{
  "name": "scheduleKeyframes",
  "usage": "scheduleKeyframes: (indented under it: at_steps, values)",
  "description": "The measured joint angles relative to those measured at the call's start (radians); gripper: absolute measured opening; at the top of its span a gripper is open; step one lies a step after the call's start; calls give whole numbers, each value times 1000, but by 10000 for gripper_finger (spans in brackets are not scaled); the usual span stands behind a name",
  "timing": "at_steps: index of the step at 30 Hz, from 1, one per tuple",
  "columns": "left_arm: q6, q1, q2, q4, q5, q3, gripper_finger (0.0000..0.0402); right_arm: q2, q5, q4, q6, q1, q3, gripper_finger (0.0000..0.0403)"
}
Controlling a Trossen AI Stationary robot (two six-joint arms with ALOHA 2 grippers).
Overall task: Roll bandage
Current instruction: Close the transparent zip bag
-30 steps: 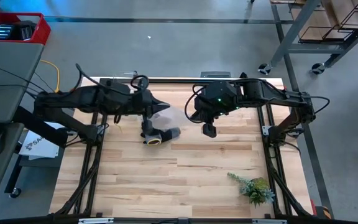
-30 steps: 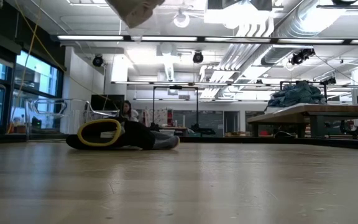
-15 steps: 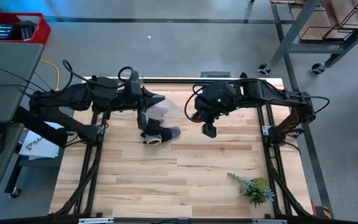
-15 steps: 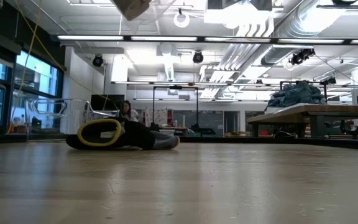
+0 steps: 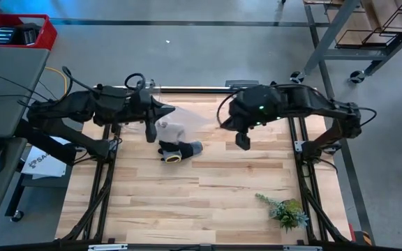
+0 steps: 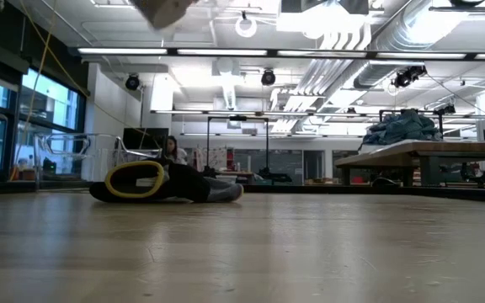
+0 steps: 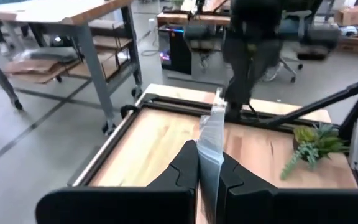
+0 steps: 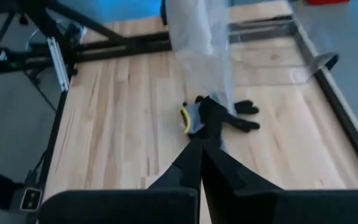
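Two grippers hang over the wooden table [image 5: 208, 188]. Left gripper [image 7: 207, 177] pinches a clear plastic bag [image 7: 211, 134] with white stuff inside, maybe the bandage [image 5: 172, 130]. Right gripper [image 5: 243, 141] is squeezed closed, holding the bag's far end. A black-and-grey work glove [image 5: 179, 150] lies under the bag. A small green plant [image 5: 285, 209] sits well apart.

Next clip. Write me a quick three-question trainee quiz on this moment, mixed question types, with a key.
1. True or false: the left claw is shut on the clear plastic bag.
2. Fill in: the glove lies on the ____.
3. What does the right claw hold? A the bag, B the glove, C nothing.
Key: 1 true; 2 table; 3 A.
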Motion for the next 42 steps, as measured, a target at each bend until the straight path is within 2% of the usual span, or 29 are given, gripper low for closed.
scheduleKeyframes:
  at_steps: [4,7,11,16,19,22,27,33,42]
  values:
    - [-9,-45,-16,36,-14,-42,0,-50,59,2,37,0,0,2]
    - [-8,-60,-13,109,-11,-95,0,-72,63,-2,49,0,1,22]
    - [31,-65,6,201,2,-164,0,-73,62,4,87,7,1,84]
    - [75,-60,38,223,-78,-190,0,-51,77,57,40,34,2,177]
    - [91,-55,60,292,-80,-190,0,-23,112,60,-6,36,2,206]
    - [110,-56,77,351,-76,-189,0,8,129,76,-20,24,2,212]
    - [102,-65,89,346,-73,-189,0,32,219,88,-45,10,1,213]
    - [91,-66,95,353,-74,-189,0,34,33,165,-46,7,2,213]
    - [116,-71,130,444,-67,-189,0,46,46,148,-42,7,2,213]
